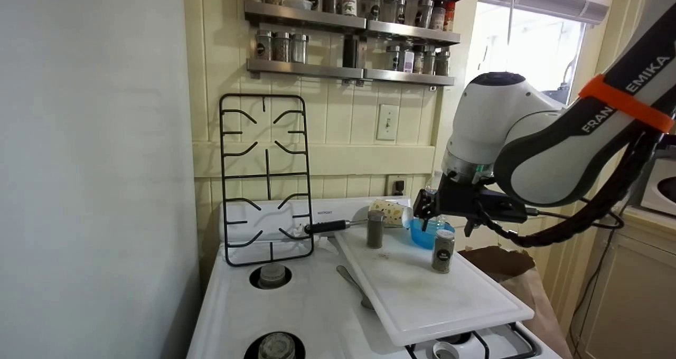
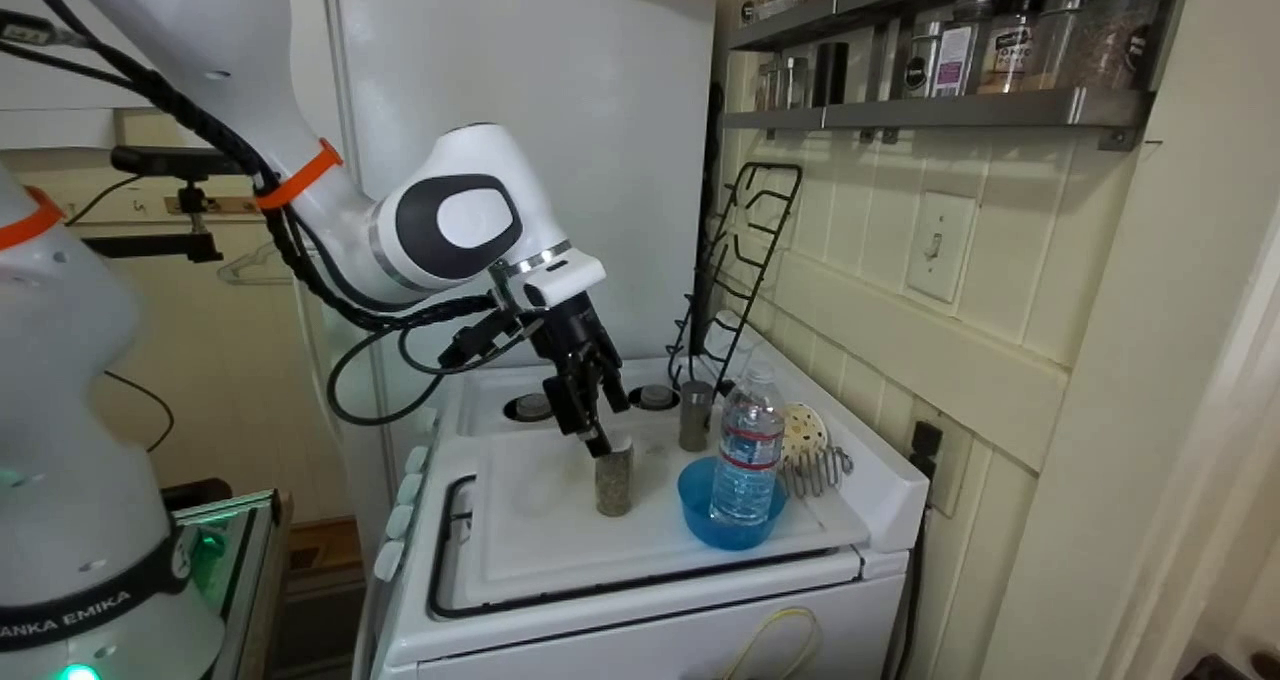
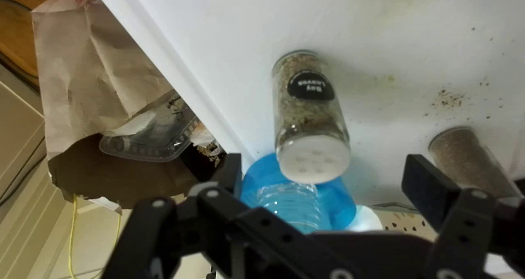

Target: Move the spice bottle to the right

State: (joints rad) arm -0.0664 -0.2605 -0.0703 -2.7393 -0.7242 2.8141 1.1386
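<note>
The spice bottle is a small clear jar of grey-green leaves with a white shaker top, and its black label reads Bay Leaves in the wrist view [image 3: 305, 102]. It stands upright on a white board [image 1: 422, 301] in both exterior views [image 1: 442, 253] [image 2: 613, 485]. My gripper [image 1: 446, 226] is just above it, pointing down; it also shows in an exterior view [image 2: 608, 425]. In the wrist view my gripper [image 3: 328, 178] is open, with the white top between the fingers and a gap on each side. One finger hides part of the top in an exterior view.
A greyish jar [image 1: 375, 232] of about the same height stands near the board's back left. A blue bowl [image 2: 725, 535] with a clear plastic bottle [image 2: 750, 450] is close behind the spice bottle. A spoon [image 1: 355, 287], a leaning burner grate [image 1: 266, 177] and a paper bag [image 3: 94, 74] are around.
</note>
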